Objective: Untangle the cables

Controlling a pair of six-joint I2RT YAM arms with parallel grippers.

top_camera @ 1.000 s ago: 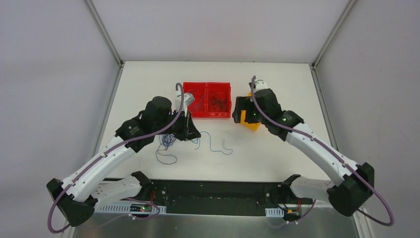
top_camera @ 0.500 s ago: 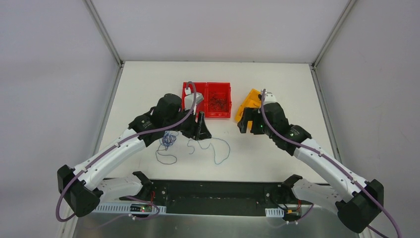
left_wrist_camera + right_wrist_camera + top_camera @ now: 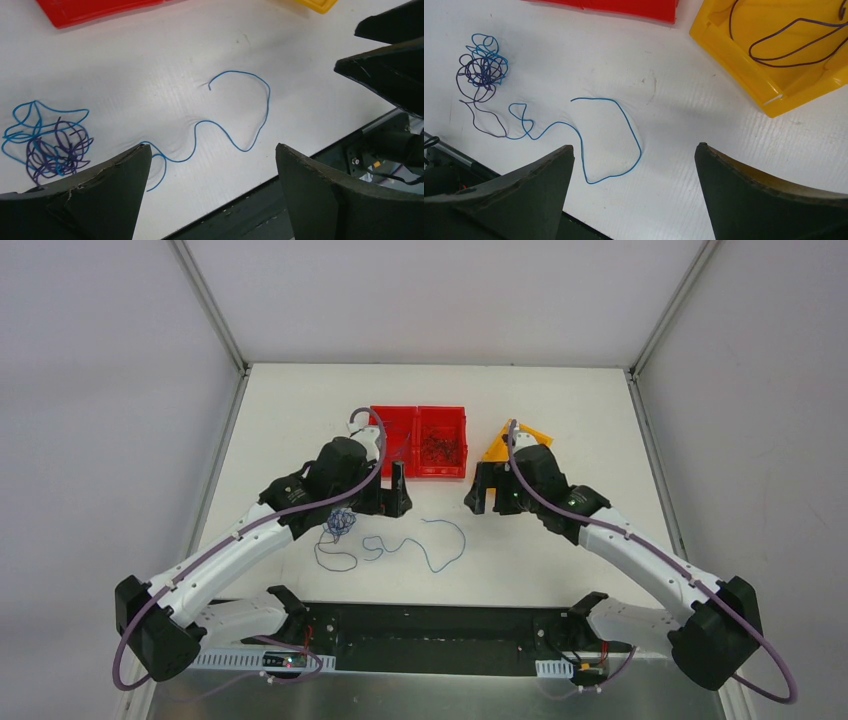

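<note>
Over the last second the left gripper (image 3: 212, 147) has come away from the knot of cables (image 3: 342, 523) toward the middle of the table (image 3: 560, 420). It drew a blue cable (image 3: 594, 98) out with it and has let it go. Its jaws, which were pressed together a second ago, now stand wide apart with nothing between them. In the left wrist view the two dark fingers (image 3: 100, 200) hang above the white surface, touching neither cable nor table. The blue cable lies slack in a wavy line, running from just right of the knot to a broad hook near the table's centre. At its left end it meets a dark strand trailing from the knot, and whether the two are joined there cannot be told. The knot itself, a small ball of blue and dark purple loops, sits left of centre, below the red bins (image 3: 418, 415) and apart from them. The right gripper (image 3: 634, 150) has shifted off the yellow bin (image 3: 734, 55) toward the centre, and its jaws are spread wide and hold nothing. It hangs near the hooked end of the blue cable without touching it. One dark purple cable (image 3: 794, 47) lies inside the yellow bin, which stands just right of the red bins.
</note>
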